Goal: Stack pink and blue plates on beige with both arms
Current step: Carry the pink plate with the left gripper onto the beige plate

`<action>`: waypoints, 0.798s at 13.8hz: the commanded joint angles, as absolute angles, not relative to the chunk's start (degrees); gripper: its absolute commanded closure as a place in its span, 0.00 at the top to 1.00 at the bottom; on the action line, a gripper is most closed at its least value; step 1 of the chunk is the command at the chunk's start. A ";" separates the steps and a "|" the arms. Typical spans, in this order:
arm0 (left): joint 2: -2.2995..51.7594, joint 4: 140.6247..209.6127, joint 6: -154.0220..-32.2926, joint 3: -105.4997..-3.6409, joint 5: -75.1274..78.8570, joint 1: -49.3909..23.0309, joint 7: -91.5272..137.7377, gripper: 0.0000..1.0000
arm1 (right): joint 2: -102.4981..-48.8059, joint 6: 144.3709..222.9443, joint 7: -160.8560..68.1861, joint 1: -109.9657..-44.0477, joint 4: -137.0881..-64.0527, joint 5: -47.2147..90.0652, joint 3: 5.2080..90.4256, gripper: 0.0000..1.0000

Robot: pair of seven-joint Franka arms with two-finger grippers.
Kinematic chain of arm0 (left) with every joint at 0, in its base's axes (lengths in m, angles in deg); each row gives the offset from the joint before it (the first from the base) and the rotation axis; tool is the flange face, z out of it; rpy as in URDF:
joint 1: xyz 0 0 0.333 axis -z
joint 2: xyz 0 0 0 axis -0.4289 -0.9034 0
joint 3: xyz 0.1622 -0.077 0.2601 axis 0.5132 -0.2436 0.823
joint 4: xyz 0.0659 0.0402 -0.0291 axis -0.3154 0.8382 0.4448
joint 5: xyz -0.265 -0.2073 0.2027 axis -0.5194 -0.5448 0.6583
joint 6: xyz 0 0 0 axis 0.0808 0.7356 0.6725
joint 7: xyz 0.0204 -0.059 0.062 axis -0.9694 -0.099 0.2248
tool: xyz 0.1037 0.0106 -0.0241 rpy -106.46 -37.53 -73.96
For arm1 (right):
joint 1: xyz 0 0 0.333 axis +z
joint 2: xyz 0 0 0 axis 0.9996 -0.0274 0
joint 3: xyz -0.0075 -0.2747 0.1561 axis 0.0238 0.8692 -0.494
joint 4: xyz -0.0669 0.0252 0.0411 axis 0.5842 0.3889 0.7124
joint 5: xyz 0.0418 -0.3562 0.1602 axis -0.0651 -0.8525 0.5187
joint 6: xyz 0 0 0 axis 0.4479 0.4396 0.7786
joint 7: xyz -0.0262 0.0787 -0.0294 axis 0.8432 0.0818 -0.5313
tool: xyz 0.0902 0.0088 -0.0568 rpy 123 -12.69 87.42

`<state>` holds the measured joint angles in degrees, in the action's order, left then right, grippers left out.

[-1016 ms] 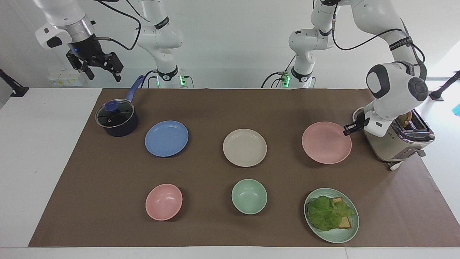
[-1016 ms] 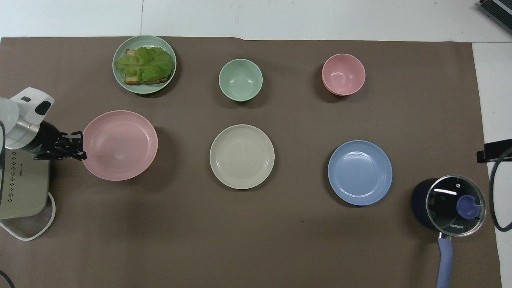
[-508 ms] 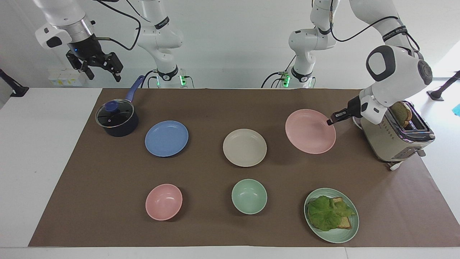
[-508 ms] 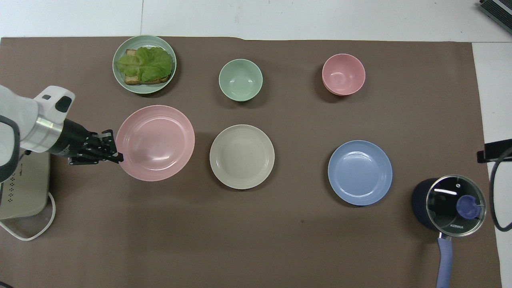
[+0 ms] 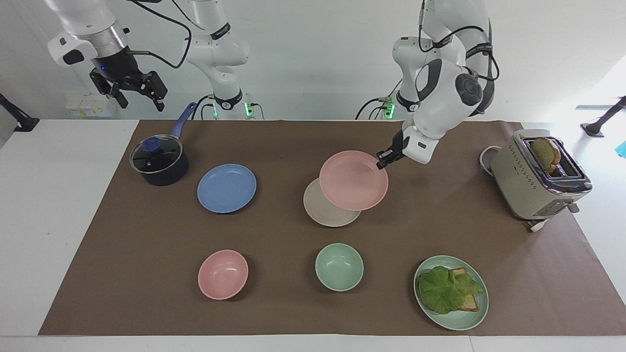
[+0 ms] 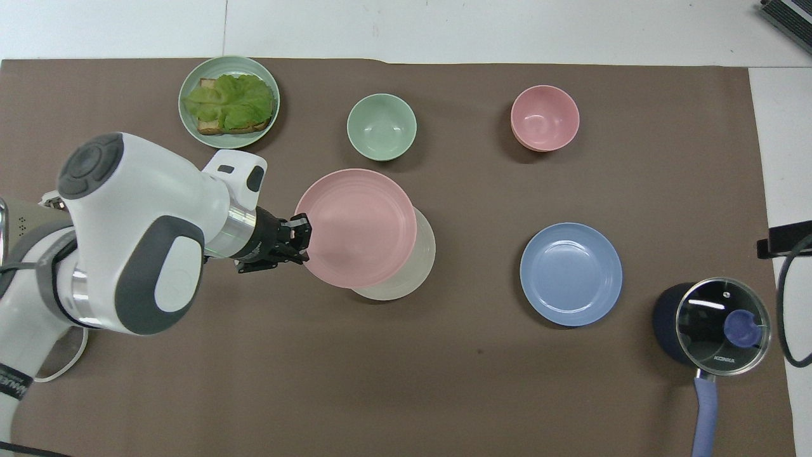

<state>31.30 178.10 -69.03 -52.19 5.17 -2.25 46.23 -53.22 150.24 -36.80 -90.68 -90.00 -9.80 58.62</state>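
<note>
My left gripper [image 5: 383, 162] [image 6: 303, 241] is shut on the rim of the pink plate [image 5: 353, 181] [image 6: 355, 227], which hangs in the air partly over the beige plate [image 5: 323, 210] [image 6: 406, 279]. The beige plate lies in the middle of the brown mat and is half covered by the pink one in both views. The blue plate [image 5: 226, 188] [image 6: 571, 274] lies flat toward the right arm's end, beside the saucepan. My right gripper [image 5: 138, 95] waits open, high above the table's corner near the saucepan; only a dark bit of it shows at the edge of the overhead view.
A lidded dark saucepan [image 5: 159, 160] [image 6: 713, 324] stands beside the blue plate. A pink bowl [image 5: 223, 274], a green bowl [image 5: 339, 267] and a green plate with lettuce on toast [image 5: 451, 292] line the table's edge farthest from the robots. A beige toaster [image 5: 538, 178] stands at the left arm's end.
The left gripper has lifted the pink plate off the mat beside the toaster and carried it toward the middle, until it overlaps the beige plate. The right arm has not moved.
</note>
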 commanded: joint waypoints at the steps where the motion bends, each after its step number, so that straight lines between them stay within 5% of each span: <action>1: 32.16 184.73 -78.41 -51.10 4.15 3.42 49.84 0.00 | -52.22 150.70 -36.14 -91.51 -90.95 -9.52 58.45 1.00; 11: 29.08 190.37 -87.05 -50.93 4.15 4.31 49.59 0.00 | -52.22 150.70 -36.14 -91.60 -90.95 -9.52 58.45 1.00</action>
<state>27.88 188.96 -85.76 -51.51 5.16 3.68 50.05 -53.22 150.24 -36.80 -91.01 -90.00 -9.80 58.62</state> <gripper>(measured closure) 0.956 0.000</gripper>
